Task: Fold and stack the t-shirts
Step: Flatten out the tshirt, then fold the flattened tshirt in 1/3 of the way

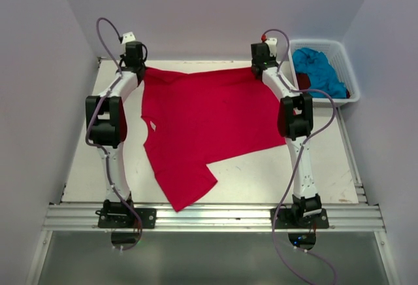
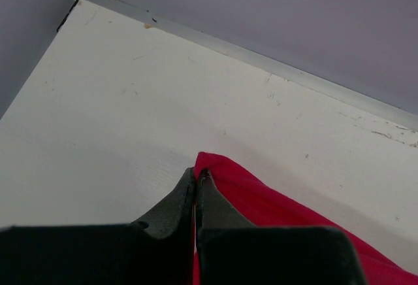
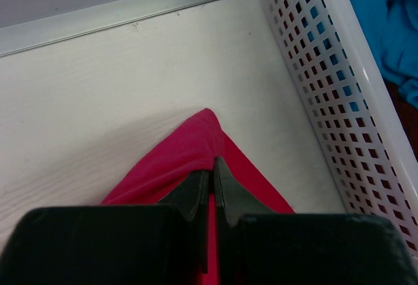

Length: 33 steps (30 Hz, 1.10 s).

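A bright red-pink t-shirt (image 1: 202, 125) lies spread over the middle of the white table, its far edge stretched between both arms. My left gripper (image 1: 138, 69) is shut on the shirt's far left corner (image 2: 225, 177), near the table's back edge. My right gripper (image 1: 260, 69) is shut on the far right corner (image 3: 199, 138), next to the basket. A sleeve or lower part of the shirt (image 1: 186, 187) reaches toward the near edge. A turquoise blue t-shirt (image 1: 320, 69) lies crumpled in the basket, with a bit of dark red cloth (image 1: 304, 81) under it.
The white plastic basket (image 1: 346, 63) stands at the back right corner; its perforated wall (image 3: 326, 69) is close to my right gripper. A metal rail (image 2: 261, 59) runs along the table's back edge by the wall. Bare table (image 1: 85, 161) shows at left and near right.
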Each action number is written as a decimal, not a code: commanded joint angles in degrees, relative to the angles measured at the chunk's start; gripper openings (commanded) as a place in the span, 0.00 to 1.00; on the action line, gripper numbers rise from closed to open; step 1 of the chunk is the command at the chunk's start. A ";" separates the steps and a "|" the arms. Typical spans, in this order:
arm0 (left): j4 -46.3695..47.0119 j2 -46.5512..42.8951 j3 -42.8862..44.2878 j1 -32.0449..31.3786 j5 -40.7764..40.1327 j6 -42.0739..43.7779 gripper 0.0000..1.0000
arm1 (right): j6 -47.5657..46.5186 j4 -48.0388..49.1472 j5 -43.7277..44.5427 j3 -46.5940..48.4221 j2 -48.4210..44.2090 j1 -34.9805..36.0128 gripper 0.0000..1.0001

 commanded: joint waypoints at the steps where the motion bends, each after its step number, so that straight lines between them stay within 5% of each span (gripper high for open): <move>1: -0.17 1.05 4.00 0.92 0.24 0.89 0.00 | -0.66 1.60 1.61 1.49 0.25 -1.02 0.00; 16: 1.77 -9.14 -12.34 0.92 -0.20 -3.68 0.00 | -5.14 2.39 -2.26 -5.45 -4.22 -1.72 0.00; 33: -3.94 -23.47 -20.87 0.84 0.50 -7.02 0.00 | -18.59 7.67 6.26 -9.50 -9.42 -1.90 0.00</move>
